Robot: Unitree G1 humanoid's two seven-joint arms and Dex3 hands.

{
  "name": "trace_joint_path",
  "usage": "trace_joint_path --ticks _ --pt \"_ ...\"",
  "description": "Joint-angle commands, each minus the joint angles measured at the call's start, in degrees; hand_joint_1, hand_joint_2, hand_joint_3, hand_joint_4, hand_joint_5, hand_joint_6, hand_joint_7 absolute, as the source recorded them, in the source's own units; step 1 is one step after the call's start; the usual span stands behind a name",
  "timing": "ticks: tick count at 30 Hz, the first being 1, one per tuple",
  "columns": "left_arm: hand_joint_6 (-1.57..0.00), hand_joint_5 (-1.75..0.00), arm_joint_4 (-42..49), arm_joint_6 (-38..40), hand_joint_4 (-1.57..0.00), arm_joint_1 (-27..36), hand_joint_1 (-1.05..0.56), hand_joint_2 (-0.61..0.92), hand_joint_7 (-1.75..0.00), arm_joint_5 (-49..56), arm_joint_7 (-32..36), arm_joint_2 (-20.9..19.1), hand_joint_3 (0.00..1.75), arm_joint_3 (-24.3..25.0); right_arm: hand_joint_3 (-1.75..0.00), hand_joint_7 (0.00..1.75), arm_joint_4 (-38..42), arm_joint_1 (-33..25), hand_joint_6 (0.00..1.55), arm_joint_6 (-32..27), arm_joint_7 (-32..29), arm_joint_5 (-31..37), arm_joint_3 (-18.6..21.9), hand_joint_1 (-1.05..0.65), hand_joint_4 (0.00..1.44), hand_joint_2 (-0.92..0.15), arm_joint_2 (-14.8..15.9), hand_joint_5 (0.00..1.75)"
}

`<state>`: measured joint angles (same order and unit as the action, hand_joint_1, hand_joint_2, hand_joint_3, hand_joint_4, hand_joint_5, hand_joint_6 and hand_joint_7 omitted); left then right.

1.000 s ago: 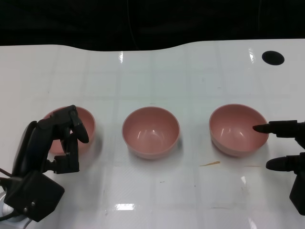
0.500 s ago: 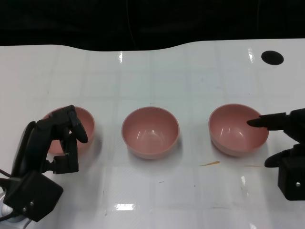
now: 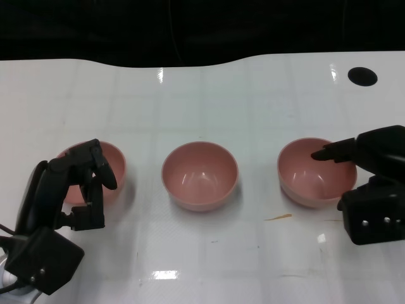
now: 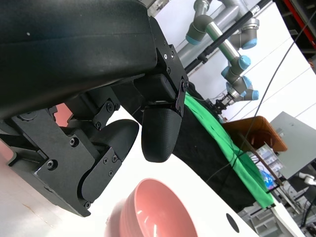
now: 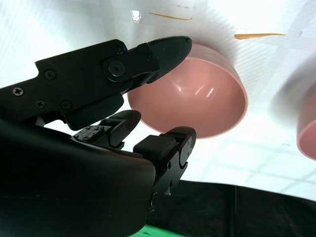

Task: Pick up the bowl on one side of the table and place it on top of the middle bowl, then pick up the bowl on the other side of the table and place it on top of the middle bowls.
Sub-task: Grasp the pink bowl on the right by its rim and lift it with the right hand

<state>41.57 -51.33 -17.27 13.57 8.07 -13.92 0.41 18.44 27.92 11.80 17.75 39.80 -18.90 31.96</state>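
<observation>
Robot hand [image 3: 370, 190] open around bowl [image 3: 314, 172]

Bare table [image 3: 253, 107] lies between and behind the three well-separated bowls [image 3: 200, 174].

I work in a robotics lab: beyond my white tabletop [image 3: 209, 95] stand a jointed grey-and-blue robot arm [image 4: 232, 47], a green cloth [image 4: 222, 148], cables and equipment racks.

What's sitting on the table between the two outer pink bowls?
In the head view, a third round pink bowl stands between the left pink bowl and the right pink bowl, apart from both on the white table.
</observation>
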Motion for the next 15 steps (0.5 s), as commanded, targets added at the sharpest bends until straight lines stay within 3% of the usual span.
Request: trace_joint_path --ticks 1,15 --pt "-0.76 -1.75 0.3 -0.3 -1.05 0.1 -0.15 0.33 -1.75 0.4 0.6 -1.2 1.75 0.5 0.00 0.01 3.9 3.1 0.48 -0.4 -0.1 1.0 -2.0 -0.89 0.62 -0.89 -1.5 0.00" --pt "-0.75 -1.75 -0.1 0.4 -1.04 0.4 -0.12 0.33 -1.75 0.8 0.9 -1.1 1.75 0.5 0.00 0.01 17.2 8.0 0.52 3.7 -8.2 2.0 -5.7 -0.85 0.64 -0.87 -5.4 0.01"
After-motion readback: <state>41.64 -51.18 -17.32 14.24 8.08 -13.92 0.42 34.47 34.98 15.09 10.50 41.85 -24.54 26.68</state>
